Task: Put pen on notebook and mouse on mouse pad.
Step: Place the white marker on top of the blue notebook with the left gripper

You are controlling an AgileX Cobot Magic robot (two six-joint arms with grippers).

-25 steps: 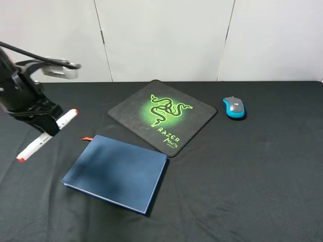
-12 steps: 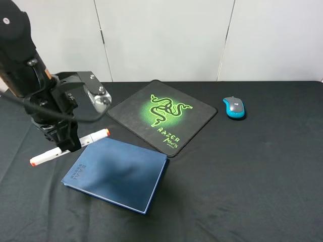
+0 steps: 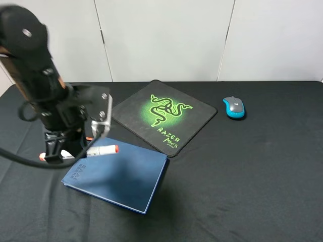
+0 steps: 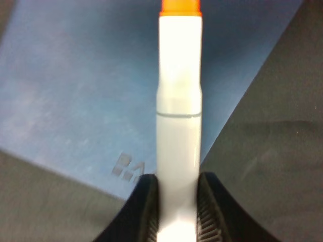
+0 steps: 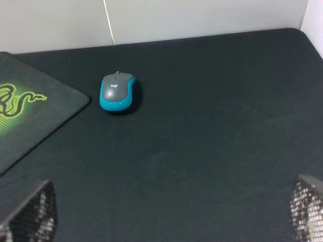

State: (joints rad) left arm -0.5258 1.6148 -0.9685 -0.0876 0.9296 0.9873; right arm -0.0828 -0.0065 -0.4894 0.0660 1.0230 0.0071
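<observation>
The left gripper (image 4: 176, 201), jaws clamped on the pen (image 4: 179, 101) above the lettered corner of the notebook (image 3: 121, 176), likely needs to lower and let go, while the right gripper (image 5: 166, 212), jaws wide, hangs well apart from the mouse (image 5: 117, 92), which sits off the mouse pad (image 3: 161, 116).

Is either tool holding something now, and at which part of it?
The left tool grips the pen near the middle of its white barrel. The right tool is open and holds nothing.
</observation>
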